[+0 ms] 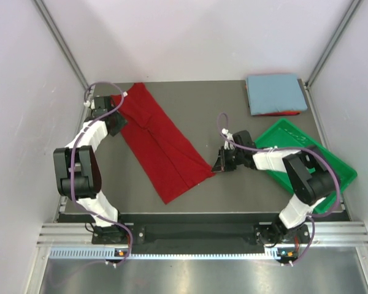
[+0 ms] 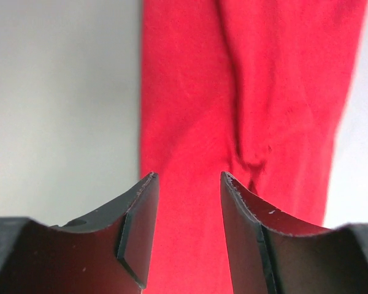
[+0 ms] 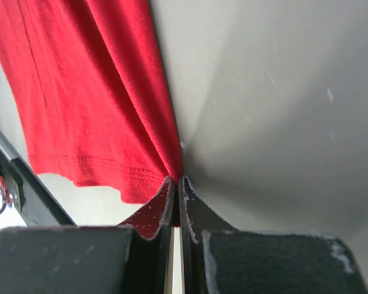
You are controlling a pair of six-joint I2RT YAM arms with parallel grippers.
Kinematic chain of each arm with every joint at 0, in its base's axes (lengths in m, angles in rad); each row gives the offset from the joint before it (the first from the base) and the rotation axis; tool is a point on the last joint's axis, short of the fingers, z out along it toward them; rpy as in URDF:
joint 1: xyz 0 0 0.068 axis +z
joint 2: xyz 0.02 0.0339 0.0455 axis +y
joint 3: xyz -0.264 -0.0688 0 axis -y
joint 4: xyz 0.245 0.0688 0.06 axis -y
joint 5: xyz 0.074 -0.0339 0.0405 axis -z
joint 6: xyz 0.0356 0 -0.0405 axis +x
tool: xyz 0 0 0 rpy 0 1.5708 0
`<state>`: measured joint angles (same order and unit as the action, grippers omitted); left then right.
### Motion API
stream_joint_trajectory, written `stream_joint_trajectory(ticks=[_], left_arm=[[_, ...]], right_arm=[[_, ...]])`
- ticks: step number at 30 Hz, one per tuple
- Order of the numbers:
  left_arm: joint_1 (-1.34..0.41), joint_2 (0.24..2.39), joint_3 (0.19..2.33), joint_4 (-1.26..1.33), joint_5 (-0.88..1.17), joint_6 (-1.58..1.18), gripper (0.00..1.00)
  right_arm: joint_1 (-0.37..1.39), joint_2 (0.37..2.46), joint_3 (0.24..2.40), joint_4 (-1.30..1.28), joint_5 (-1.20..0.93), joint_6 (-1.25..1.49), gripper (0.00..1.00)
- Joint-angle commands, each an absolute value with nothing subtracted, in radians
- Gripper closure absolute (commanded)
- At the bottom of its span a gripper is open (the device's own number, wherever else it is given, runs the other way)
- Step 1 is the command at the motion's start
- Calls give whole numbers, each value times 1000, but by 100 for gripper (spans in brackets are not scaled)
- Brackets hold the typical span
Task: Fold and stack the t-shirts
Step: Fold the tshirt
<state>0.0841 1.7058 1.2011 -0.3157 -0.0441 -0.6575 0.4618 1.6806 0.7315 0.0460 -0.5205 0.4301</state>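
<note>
A dark red t-shirt (image 1: 162, 144), folded into a long strip, lies diagonally across the table from the back left toward the front middle. My left gripper (image 1: 116, 121) hovers at its far left end. In the left wrist view that gripper (image 2: 187, 177) is open, with the red cloth (image 2: 245, 92) below and beyond its fingers. My right gripper (image 1: 216, 164) is at the strip's near right corner. In the right wrist view it (image 3: 178, 179) is shut on the edge of the red t-shirt (image 3: 92, 92) next to the hem. A folded light blue t-shirt (image 1: 276, 92) rests on another red one (image 1: 276, 114) at the back right.
A green plastic tray (image 1: 331, 162) sits at the right edge, under the right arm. White walls close in the left, back and right. The black rail (image 1: 190, 231) with the arm bases runs along the near edge.
</note>
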Motion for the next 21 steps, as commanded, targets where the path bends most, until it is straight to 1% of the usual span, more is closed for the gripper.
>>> stream_joint_trajectory(ticks=[1,5,9,13,15,17,21], left_arm=[[103,1752,1244,-345,-58,-624,50],[109,1787,1293,-376,-77,-601,49],[123,1789,1276,-361,-69,-603,49],[120,1810,1262,-299,-12,-601,49],[121,1845,1281,-279,-6,-603,49],[121,1888,1307,-279,49,-598,50],[123,1921,1348,-264,52,-603,50]], right_arm=[[469,1609,649,63,-437,462,100],[469,1510,557,48,-373,491,100],[471,1361,477,9,-310,514,100],[471,1227,401,-43,-276,551,100],[472,1159,385,-60,-261,558,100],[474,1122,373,-86,-259,568,100],[476,1039,371,-141,-241,575,100]])
